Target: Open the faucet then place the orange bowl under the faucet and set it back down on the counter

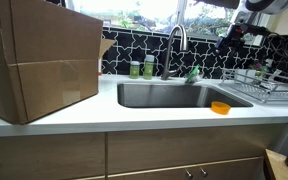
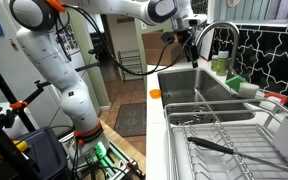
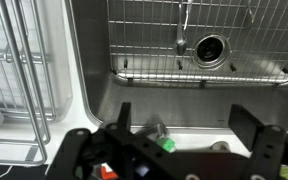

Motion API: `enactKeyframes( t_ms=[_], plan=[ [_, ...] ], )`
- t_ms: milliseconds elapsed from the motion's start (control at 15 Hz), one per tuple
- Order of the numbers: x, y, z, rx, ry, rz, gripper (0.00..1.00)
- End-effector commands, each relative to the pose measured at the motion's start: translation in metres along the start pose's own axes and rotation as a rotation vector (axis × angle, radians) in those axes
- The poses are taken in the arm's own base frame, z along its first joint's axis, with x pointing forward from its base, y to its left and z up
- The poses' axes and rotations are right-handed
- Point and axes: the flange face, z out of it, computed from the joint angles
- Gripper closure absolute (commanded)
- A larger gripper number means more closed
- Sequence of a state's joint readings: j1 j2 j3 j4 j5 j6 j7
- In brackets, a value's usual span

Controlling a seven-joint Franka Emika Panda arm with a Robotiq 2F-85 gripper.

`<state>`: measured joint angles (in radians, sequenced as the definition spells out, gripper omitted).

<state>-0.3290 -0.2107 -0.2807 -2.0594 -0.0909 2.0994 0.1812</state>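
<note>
The first step, the opening of the tap, is judged to be in hand; no water is seen at the tall brushed-steel gooseneck faucet [image 1: 176,42], and the small round bright-orange plastic bowl [image 1: 220,107] is found untouched on the smooth white counter [image 1: 154,116], just beside the front corner of the rectangular stainless-steel sink [image 1: 169,95] on the side of the wire dish rack [image 1: 269,85]; in both exterior views the bowl is seen well apart from the arm. The black Robotiq gripper [image 2: 190,42] is held high over the sink, near the faucet's arched spout but apart from it; in the wrist view its two dark fingers [image 3: 124,115] are spread wide with nothing between them, so it is released and empty, and the wire grid and round drain [image 3: 211,47] of the sink floor are seen beyond them. The faucet's handle cannot be made out in any view; it is judged that the gripper must next be carried to the faucet's base, the handle found and pushed or turned, and the two green bottles [image 1: 142,68] standing just beside the faucet avoided; only then would the bowl be taken by its rim.
</note>
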Motion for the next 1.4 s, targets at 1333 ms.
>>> enactKeyframes(
  t_ms=[1333],
  plan=[
    [0.144,-0.026,0.081,0.169,0.229,-0.099,0.00]
  ],
)
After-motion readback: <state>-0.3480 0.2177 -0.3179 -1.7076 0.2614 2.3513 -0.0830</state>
